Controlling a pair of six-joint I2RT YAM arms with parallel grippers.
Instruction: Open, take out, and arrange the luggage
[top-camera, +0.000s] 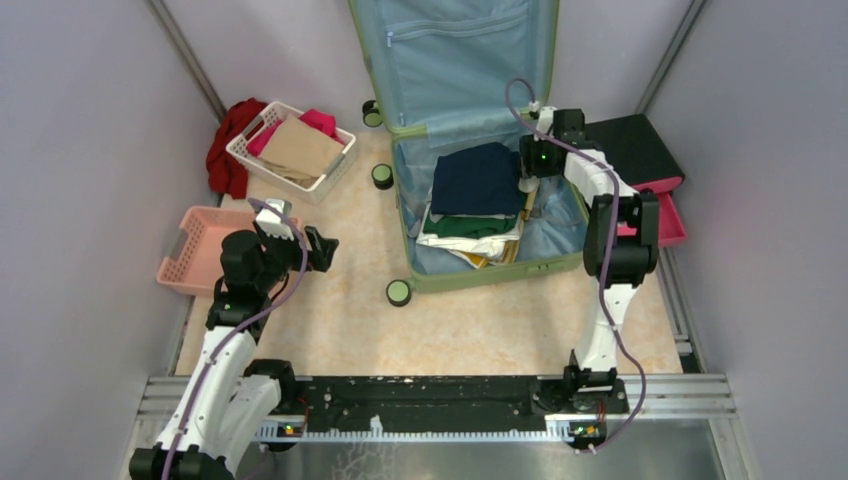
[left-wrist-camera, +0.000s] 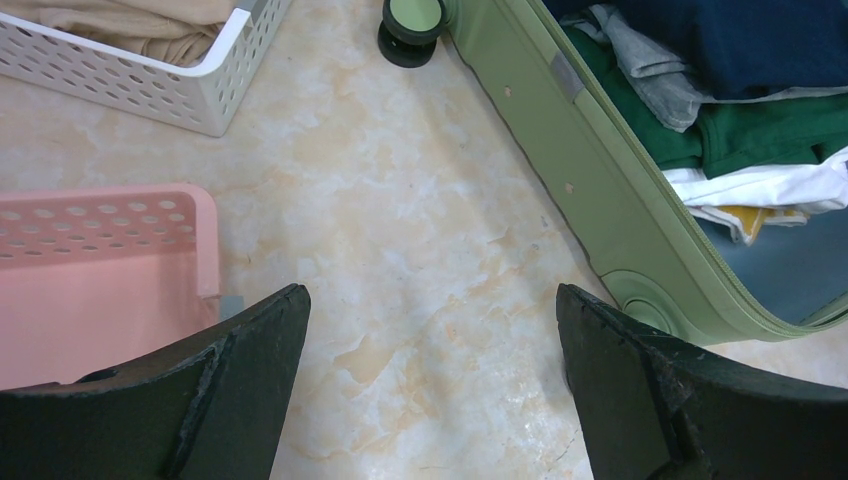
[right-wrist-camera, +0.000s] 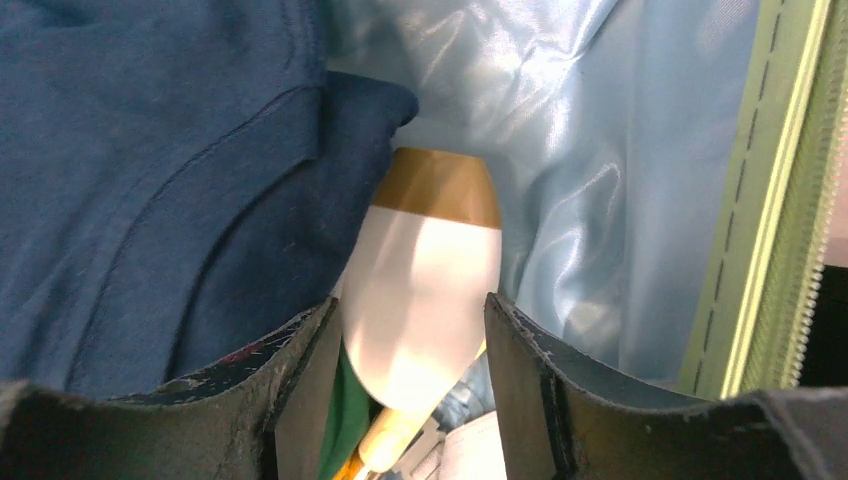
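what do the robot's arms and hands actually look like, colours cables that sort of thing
The left arm and right arm are slim white links with chunky black joints, a lilac cable running loosely along each. A small green light glows near the right wrist. The left hand and right hand each have two broad matt black fingers with scuffed edges.
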